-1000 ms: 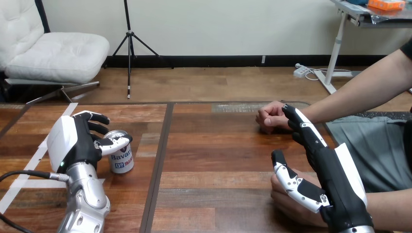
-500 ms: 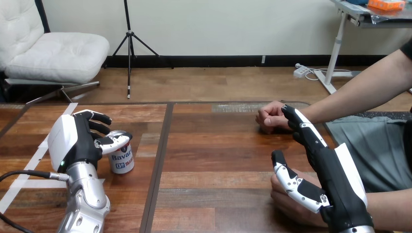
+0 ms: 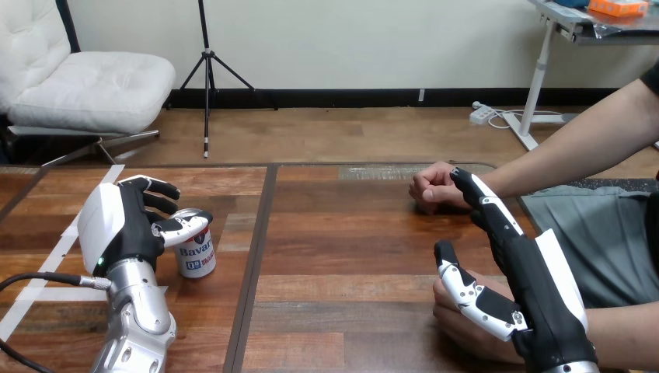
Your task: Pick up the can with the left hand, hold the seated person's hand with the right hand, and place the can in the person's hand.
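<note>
A small white can (image 3: 195, 250) with red and blue print stands upright on the wooden table (image 3: 350, 249) at the left. My left hand (image 3: 124, 229) is curled round it, thumb across its top front rim and fingers (image 3: 153, 189) bent behind it. My right hand (image 3: 536, 291) is at the lower right, open with straight fingers. It hangs over the person's hand (image 3: 462, 322) near the table's front edge, with its thumb (image 3: 466, 289) in the air well above that hand. The person's other hand (image 3: 431, 186) rests as a fist further back on the table.
White tape strips (image 3: 58, 252) mark the table at the left. A dark seam (image 3: 260, 233) runs front to back between the can and the person's hands. The person's forearm (image 3: 575, 148) crosses in from the upper right.
My left thumb has drawn slightly closer over the can's rim. The right hand and both of the person's hands have stayed put.
</note>
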Available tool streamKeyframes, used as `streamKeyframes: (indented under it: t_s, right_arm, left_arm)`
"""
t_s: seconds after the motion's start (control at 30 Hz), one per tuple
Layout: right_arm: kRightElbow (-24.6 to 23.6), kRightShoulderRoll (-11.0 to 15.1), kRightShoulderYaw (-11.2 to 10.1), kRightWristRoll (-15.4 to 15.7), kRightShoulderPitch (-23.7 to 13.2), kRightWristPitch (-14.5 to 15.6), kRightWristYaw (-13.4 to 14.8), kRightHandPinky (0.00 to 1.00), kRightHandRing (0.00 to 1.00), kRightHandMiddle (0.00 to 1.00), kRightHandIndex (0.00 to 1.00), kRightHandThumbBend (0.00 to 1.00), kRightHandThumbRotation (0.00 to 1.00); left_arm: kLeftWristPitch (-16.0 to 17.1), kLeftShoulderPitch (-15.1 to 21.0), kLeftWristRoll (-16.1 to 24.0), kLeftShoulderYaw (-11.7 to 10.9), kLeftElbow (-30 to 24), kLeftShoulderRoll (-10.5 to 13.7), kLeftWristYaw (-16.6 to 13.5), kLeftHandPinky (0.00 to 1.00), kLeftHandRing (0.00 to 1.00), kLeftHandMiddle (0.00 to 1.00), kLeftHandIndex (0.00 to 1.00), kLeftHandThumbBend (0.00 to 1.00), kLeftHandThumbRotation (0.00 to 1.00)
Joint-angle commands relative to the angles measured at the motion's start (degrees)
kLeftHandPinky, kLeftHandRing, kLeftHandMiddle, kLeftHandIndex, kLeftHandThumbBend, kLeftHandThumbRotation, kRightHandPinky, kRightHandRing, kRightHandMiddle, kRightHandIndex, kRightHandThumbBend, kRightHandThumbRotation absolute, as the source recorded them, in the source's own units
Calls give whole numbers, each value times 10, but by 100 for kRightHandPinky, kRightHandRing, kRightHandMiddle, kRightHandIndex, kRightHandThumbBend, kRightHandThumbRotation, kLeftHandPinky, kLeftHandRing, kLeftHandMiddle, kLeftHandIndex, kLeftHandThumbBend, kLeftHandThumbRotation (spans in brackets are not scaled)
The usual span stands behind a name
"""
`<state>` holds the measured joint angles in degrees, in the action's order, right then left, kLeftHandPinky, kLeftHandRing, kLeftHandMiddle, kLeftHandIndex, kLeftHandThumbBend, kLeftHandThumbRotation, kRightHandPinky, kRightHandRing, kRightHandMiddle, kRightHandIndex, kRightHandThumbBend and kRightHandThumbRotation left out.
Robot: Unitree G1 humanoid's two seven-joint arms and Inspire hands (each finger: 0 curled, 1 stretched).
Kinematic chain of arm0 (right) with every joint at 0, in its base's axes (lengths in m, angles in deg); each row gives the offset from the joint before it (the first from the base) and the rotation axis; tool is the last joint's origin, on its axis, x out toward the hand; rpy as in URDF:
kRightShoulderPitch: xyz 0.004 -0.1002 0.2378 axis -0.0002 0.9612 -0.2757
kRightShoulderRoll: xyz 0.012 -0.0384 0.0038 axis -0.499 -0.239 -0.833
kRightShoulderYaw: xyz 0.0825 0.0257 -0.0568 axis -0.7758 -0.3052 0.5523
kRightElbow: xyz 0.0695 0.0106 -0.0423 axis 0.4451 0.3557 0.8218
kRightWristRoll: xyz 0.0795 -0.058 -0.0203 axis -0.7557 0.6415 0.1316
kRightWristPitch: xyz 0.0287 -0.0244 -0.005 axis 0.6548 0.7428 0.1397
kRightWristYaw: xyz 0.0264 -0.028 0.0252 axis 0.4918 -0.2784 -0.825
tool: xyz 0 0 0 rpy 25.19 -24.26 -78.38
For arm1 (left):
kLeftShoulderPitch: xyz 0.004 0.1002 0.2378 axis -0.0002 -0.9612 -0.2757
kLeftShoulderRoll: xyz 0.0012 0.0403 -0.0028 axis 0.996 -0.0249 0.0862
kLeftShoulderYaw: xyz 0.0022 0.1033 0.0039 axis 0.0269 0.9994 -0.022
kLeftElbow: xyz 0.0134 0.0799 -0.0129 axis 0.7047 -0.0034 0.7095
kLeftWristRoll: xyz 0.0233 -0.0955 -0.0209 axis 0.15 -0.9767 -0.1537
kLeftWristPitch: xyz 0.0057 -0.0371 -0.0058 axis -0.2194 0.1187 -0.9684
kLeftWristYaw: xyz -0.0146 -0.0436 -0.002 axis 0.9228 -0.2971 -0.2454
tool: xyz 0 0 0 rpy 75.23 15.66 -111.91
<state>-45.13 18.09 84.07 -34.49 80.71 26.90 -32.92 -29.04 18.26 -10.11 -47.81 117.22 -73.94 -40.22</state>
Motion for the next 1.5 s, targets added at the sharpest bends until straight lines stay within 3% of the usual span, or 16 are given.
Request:
streamKeyframes:
  t_s: [0.0,0.63,1.47]
  right_arm:
    - [-29,4,-2,-3,-17,-7,3,97,97,96,93,14,8]
    - [-33,5,0,-3,-14,-8,1,96,97,96,93,13,7]
    - [-35,3,3,-7,-8,0,-2,97,98,97,94,15,11]
  left_arm:
    - [6,29,9,13,-9,8,6,44,51,55,55,74,0]
    - [-55,26,47,38,-34,16,32,57,68,73,74,86,3]
    - [-98,20,63,51,-65,18,55,58,70,75,77,93,25]
